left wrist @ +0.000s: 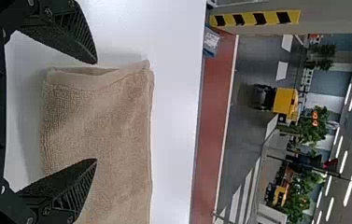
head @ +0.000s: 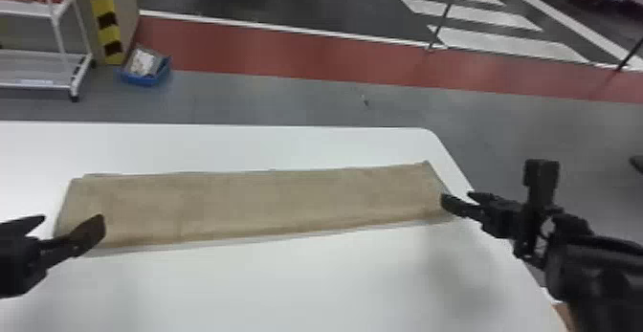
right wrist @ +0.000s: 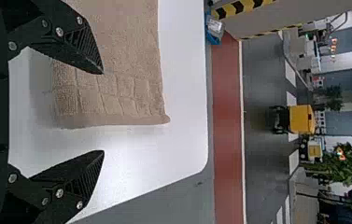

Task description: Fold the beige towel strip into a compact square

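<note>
Beige towel strip [head: 258, 206]: flat on table [head: 296, 288], long side running left to right, already layered, loose edges at its left end. Still a strip, no square yet. Left tool [left wrist: 94, 111] at left end, fingers spread, one over cloth, one past the end. Right tool [right wrist: 102, 112] at right end, also spread, same straddle. Neither pinching anything. Placement probably meant so either end can be gripped and brought inward; laying it flat should help layers line up. Risk: catching top layer only. Beyond table: blue bin [head: 143, 75] on floor, shelf rack [head: 40, 63].
</note>
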